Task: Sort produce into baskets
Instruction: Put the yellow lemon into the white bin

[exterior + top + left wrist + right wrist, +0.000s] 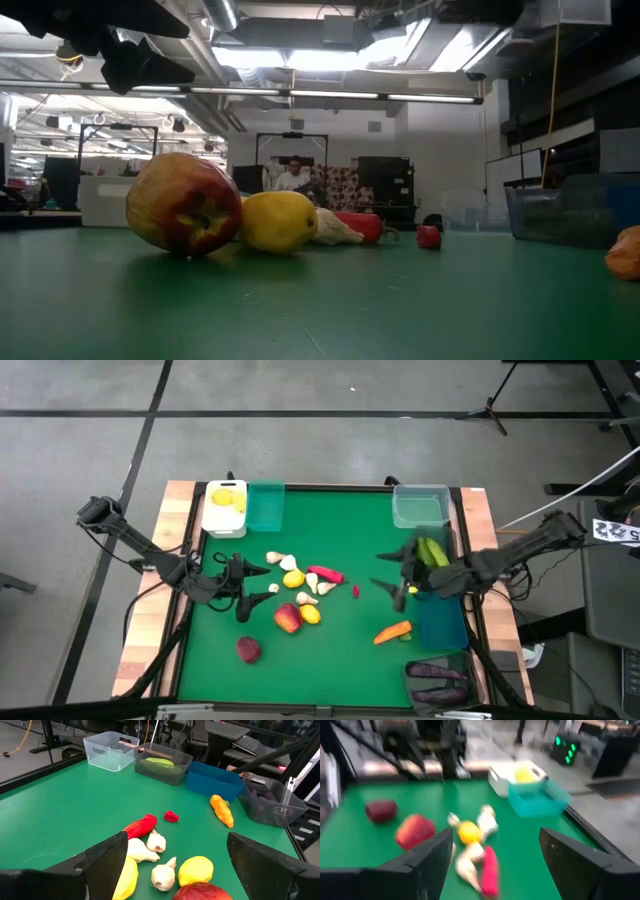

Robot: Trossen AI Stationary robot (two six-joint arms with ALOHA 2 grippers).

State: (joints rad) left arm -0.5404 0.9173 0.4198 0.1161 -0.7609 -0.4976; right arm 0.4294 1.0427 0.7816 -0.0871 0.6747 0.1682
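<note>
1. Produce, small toy fruits and vegetables, lay scattered in the middle of the green tabletop [330,670], between the two dark arms.
2. The baskets stood along the edges: a white plastic bin [224,508] holding yellow lemons and a teal plastic bin [266,506] touching it at the far left; a clear plastic bin [420,505] at the far right; a dark translucent grey bin [434,550] with green cucumbers next along the right edge; then a blue plastic bin [441,622]; and another dark grey bin [440,685] with purple eggplants at the near right corner.
3. The left gripper [256,580] hovered just left of the pile, jaws released and empty.
4. The right gripper [392,572] hung to the right of the pile, beside the cucumber bin, jaws likewise spread and holding nothing.
5. A red-and-yellow toy apple [288,619] lay touching a yellow toy lemon [311,614]; a dark red apple [248,650] sat apart, nearer the front edge.
6. An orange toy carrot [392,631] lay just beside the blue bin.
7. A long red chili [326,573], white garlic bulbs [307,599] and a second lemon [293,578] clustered at the centre.
8. A small red piece [356,591] sat alone to their right.
</note>
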